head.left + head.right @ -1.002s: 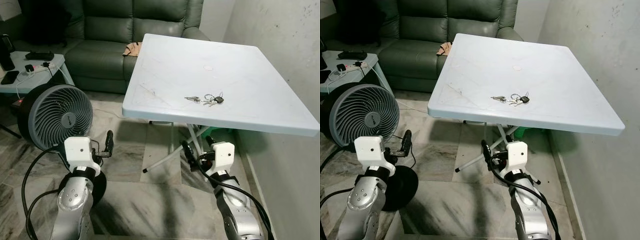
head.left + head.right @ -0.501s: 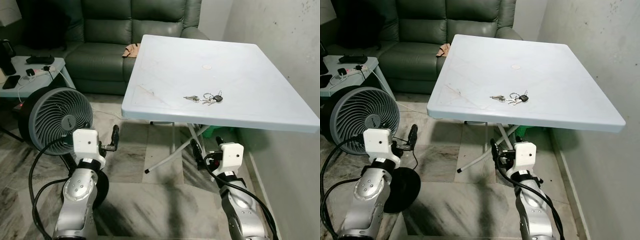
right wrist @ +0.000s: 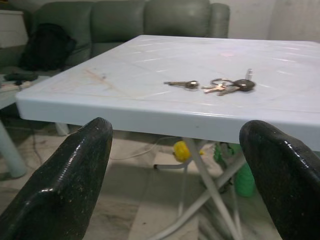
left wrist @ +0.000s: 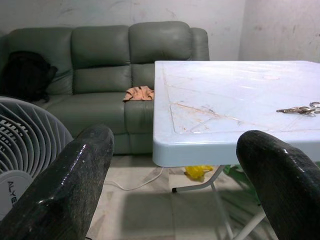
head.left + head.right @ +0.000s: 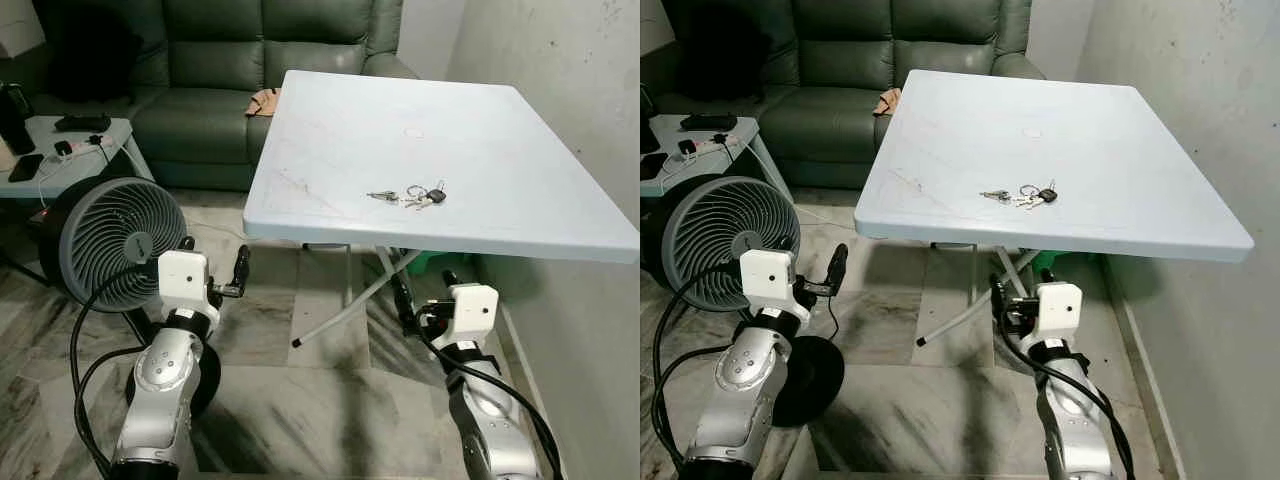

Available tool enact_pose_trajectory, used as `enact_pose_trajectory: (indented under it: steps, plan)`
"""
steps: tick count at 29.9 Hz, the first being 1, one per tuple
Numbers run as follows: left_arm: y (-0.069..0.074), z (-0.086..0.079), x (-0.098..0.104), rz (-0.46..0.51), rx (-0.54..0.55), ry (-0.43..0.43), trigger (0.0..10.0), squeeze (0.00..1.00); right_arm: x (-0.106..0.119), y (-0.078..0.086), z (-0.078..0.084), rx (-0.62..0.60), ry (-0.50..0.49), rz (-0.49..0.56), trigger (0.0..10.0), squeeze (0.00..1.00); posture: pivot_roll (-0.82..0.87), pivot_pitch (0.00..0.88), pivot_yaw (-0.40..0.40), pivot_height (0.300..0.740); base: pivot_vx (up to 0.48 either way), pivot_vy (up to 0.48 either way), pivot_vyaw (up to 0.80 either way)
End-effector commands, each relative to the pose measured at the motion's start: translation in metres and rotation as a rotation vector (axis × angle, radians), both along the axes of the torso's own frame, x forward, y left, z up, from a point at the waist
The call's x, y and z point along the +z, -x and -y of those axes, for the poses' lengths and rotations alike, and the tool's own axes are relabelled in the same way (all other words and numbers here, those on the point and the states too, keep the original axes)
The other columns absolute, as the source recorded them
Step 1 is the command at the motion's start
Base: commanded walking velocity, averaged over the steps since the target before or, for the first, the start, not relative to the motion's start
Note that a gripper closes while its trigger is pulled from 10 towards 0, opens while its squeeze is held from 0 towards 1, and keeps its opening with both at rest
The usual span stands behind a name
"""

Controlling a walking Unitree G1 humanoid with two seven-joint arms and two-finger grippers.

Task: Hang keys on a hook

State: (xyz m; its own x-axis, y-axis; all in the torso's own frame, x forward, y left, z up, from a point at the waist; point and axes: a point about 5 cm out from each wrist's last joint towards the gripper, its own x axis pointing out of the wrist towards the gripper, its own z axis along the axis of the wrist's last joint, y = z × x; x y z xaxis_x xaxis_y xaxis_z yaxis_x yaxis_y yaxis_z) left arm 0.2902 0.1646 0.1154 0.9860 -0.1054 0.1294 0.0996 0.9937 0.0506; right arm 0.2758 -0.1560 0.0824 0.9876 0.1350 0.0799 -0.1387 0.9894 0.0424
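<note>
A bunch of keys (image 5: 410, 196) with a black fob lies flat on the white folding table (image 5: 350, 120), near its front edge. My left gripper (image 5: 215, 268) hangs open in front and left of the table's front corner, in front of the fan. The table edge lies ahead between its spread fingers (image 4: 65, 185), the keys off to the right. Just in front of the front edge, in line with the keys, my right gripper (image 5: 425, 290) is open and holds nothing. From that wrist the keys (image 3: 215, 86) lie on the tabletop a little below finger height.
A grey floor fan (image 5: 110, 235) stands at the left by my left arm, its cable on the floor. Behind are a green sofa (image 5: 230, 80) with an orange cloth (image 5: 264, 98) and a side table (image 5: 70, 150) with small devices. A wall (image 5: 560, 90) runs along the right. The table's crossed legs (image 5: 350, 310) stand beneath.
The left arm has come forward and a little up toward the table's front edge; the right arm has moved mainly to the right. The keys lie where they were. Both grippers stay open.
</note>
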Motion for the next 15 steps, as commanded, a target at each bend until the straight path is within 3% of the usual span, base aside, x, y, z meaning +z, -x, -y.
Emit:
enact_pose_trajectory:
  steps: [1,15]
  plan:
    - [-0.002,0.004,0.002,0.010,-0.005,0.001,10.0,0.00,0.006,-0.001,0.003,-0.007,0.003,0.026,10.0,0.00,0.05,0.000,-0.016,0.732,0.000,0.000,0.00]
    - [-0.008,0.006,0.001,0.002,-0.027,0.027,10.0,0.00,0.018,-0.004,0.005,-0.005,0.018,0.061,10.0,0.00,0.00,0.000,-0.006,0.732,0.000,0.000,0.00]
